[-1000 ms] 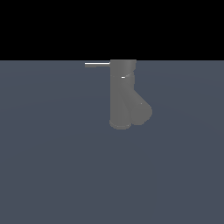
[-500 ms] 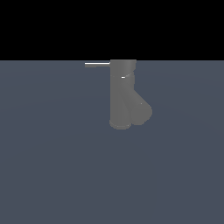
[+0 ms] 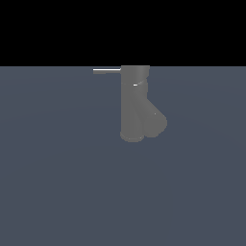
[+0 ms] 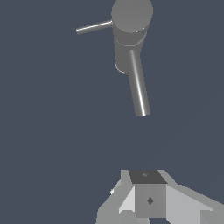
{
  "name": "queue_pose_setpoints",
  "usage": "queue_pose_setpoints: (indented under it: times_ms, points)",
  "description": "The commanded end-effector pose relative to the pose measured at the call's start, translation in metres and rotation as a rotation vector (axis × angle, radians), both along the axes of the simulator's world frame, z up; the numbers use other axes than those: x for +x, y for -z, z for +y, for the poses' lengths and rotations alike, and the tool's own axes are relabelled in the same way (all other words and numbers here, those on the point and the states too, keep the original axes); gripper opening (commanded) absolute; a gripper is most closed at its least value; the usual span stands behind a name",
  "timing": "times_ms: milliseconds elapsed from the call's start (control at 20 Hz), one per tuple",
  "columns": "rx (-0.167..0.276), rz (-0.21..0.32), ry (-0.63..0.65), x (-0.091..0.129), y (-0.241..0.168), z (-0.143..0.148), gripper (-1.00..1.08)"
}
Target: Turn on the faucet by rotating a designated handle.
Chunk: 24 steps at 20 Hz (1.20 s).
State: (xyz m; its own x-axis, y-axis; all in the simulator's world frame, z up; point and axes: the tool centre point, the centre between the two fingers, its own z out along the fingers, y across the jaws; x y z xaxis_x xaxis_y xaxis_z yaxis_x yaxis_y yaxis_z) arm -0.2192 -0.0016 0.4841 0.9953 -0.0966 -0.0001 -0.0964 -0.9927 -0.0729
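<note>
Grey faucet [image 3: 135, 103] upright on surface [image 3: 57, 182], thin handle [image 3: 106, 70] projecting sideways from top; claw [image 4: 146, 199] apart, state indeterminable.

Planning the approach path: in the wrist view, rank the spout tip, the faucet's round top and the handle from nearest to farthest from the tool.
1. Spout tip: faces the tool.
2. Faucet top: beyond the spout.
3. Handle: juts sideways from the top; its outer end looks farthest, though close to the top.

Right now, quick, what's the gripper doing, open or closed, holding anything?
Gripper: only partly in the wrist view, so open or shut cannot be told. It is clear of the faucet and handle, holding neither.
</note>
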Motion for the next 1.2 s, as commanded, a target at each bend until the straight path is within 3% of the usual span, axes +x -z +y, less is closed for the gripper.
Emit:
queue_pose_setpoints:
  times_ms: [0, 600, 1150]
  points:
    - [0.015, 0.006, 0.04, 0.011, 0.002, 0.002, -1.0]
    - [0.082, 0.061, 0.322, 0.086, 0.025, 0.014, -1.0]
    - [0.092, 0.115, 0.609, 0.156, 0.064, 0.028, -1.0]
